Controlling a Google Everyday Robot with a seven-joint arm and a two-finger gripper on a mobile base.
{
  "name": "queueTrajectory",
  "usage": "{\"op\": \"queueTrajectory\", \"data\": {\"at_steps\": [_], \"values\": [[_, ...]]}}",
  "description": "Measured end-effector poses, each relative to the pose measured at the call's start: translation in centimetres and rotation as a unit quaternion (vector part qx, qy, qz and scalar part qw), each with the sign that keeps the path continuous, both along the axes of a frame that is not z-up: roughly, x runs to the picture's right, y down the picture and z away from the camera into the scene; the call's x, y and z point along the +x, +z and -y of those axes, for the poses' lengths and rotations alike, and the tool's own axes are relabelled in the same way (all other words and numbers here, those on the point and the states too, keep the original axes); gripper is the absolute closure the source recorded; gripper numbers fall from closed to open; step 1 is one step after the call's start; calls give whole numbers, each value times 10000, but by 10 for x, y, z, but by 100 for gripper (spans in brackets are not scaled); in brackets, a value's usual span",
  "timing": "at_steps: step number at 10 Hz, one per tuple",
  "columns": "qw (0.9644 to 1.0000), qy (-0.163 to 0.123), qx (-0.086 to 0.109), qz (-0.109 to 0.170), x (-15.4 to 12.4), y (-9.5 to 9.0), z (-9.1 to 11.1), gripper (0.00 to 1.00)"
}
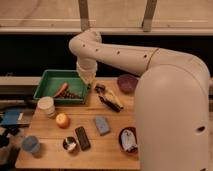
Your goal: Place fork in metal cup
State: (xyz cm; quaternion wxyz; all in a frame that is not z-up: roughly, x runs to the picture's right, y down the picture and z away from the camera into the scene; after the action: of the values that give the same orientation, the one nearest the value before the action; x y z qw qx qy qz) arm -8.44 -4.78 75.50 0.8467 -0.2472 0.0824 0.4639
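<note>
One arm's [125, 56] jaws at tray [54, 72] rim

Green tray [50, 80], orange [62, 120], purple bowl [127, 82]

arm [120, 52]: creamy white, a row of small dark dots
tool [89, 80]: same creamy white, over the tray's right rim
tray [50, 82]: green
metal cup [69, 144]: dark, shiny, whitish glint inside
ribbed cup [46, 106]: white
low cup [31, 144]: light blue
round fruit [62, 120]: orange
bar [82, 138]: black
bowl [127, 82]: purple
surface [102, 152]: pale wood
</note>
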Motion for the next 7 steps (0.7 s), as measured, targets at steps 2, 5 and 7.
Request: {"op": "queueTrajectory", "data": {"at_steps": [2,5,7], "values": [[9996,-228,69,126,-20,-8,1,100],[9966,-710,141,386,-63,-15,-3,100],[9943,-918,172,515,-78,-22,-8,100]]}}
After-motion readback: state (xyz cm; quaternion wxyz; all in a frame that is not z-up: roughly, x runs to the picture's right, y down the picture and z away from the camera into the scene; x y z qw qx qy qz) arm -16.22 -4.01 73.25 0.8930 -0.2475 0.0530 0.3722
